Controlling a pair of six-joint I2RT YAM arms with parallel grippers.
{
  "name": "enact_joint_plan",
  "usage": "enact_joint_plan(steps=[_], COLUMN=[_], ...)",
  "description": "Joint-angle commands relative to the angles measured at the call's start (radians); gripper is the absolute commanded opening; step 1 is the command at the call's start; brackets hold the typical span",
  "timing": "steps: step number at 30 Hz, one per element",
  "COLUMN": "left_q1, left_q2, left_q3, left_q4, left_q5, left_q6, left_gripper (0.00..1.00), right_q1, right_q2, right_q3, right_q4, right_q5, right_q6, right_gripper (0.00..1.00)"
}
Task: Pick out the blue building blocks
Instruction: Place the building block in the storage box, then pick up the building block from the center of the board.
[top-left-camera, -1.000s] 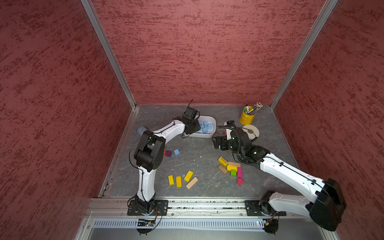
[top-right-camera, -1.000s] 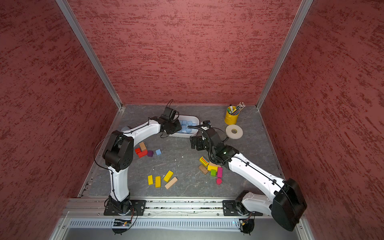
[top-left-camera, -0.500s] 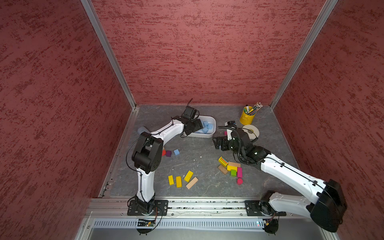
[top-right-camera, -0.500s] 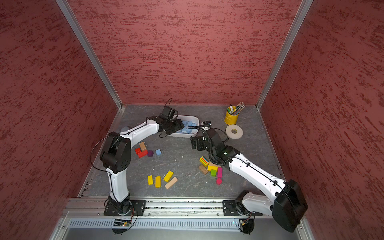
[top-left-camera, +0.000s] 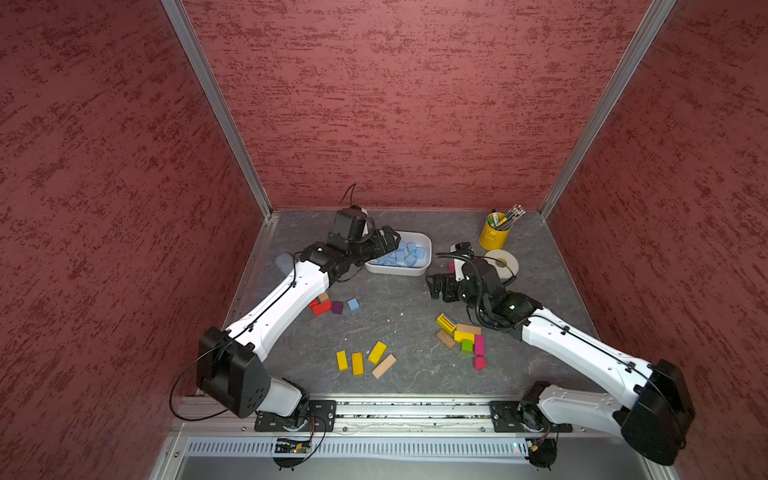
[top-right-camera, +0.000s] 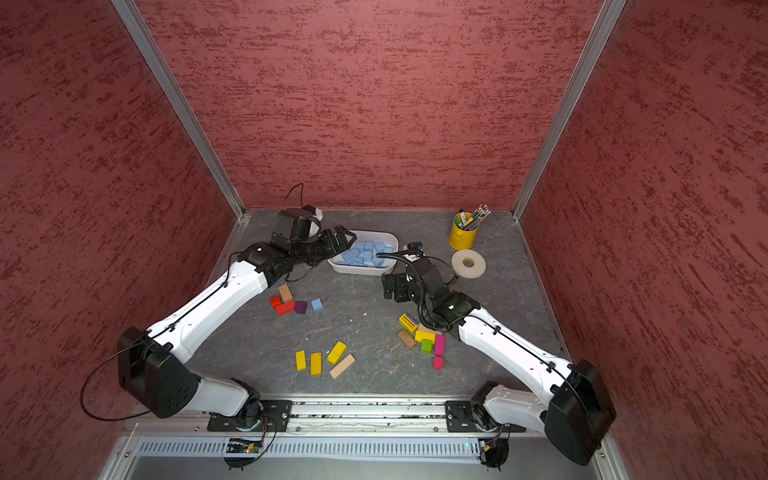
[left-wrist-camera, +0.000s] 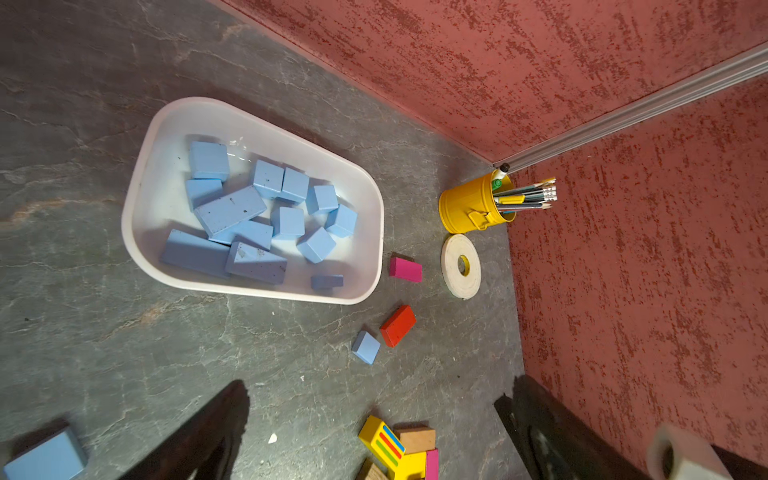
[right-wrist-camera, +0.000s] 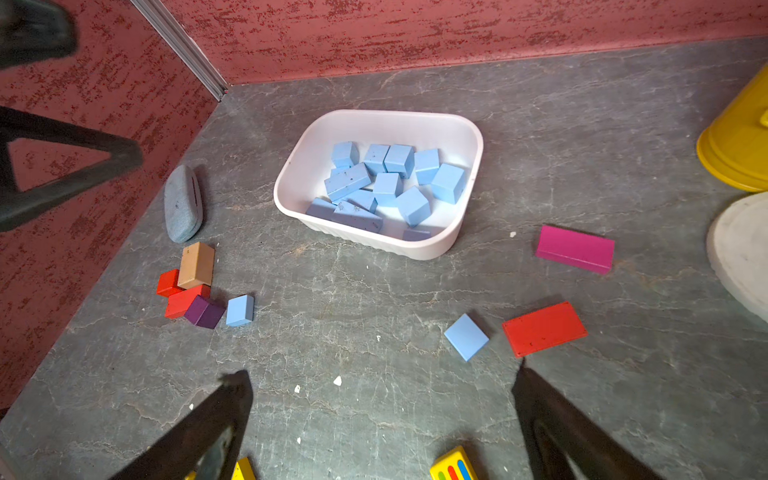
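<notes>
Both grippers gape wide, holding nothing. Just ahead of the left gripper sits a white ribbed tray heaped with matte blue building blocks. Ahead of the right gripper lies one loose blue cube (a flat red brick just beside it) on the grey veined table.

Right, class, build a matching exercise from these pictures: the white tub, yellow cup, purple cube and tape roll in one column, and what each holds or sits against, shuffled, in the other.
Column one
1. white tub
2. yellow cup
3. purple cube
4. tape roll

Column two
A. lies flat beside the yellow cup
B. holds pencils
C. touches a red block
D. holds a heap of blue building blocks

Pairs: 1-D, 2-B, 3-C, 4-A
</notes>
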Motion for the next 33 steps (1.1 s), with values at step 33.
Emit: enact_joint_plan(steps=[33], left_q1=[0.199], left_q2=[-0.357], left_q3=[-0.325], left_q4=[-0.110], left_q5=[0.381], left_q6=[0.639], left_gripper=[1.00], right_q1=[0.001], right_q2=[0.324], right_q3=[0.066], right_q4=[-0.155], right_q5=[0.023], right_q6=[0.069], right_gripper=[0.95])
